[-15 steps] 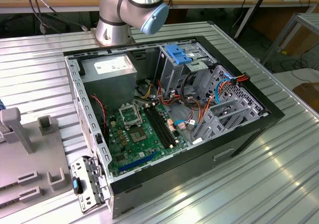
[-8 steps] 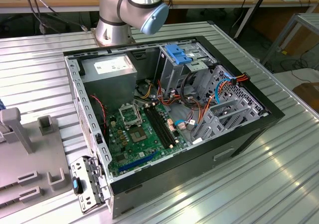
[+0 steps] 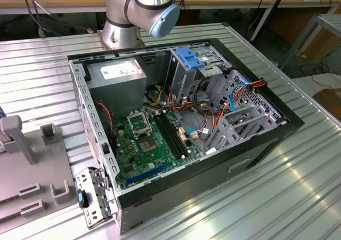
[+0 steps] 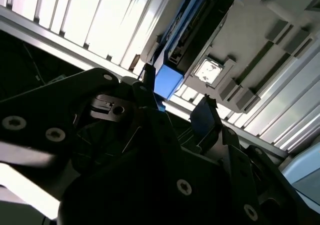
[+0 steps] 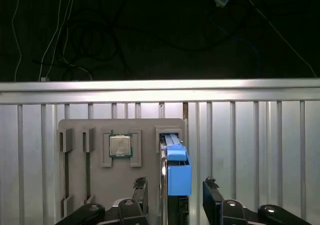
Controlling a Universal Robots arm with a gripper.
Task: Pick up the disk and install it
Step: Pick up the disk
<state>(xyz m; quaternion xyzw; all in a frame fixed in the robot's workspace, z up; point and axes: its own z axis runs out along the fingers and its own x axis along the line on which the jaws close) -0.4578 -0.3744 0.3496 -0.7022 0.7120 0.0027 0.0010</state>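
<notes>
Straddles the disk (image 5: pixel 177 171) with gripper (image 5: pixel 176 192) spread wide, clear of both sides. Stands on edge in the grey holder (image 5: pixel 75 127).

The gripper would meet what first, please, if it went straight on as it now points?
Probably the disk, on edge in the grey holder, right in the gap of the open gripper, though depth is unclear.

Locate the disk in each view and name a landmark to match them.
First wrist view: disk stands on edge in a slot of the grey plate, between the open fingers.
Second wrist view: disk runs along the plate, beyond the fingers.
Exterior view: the plate lies at the exterior view's left.
Landmark: the chip beside the disk in both wrist views.
</notes>
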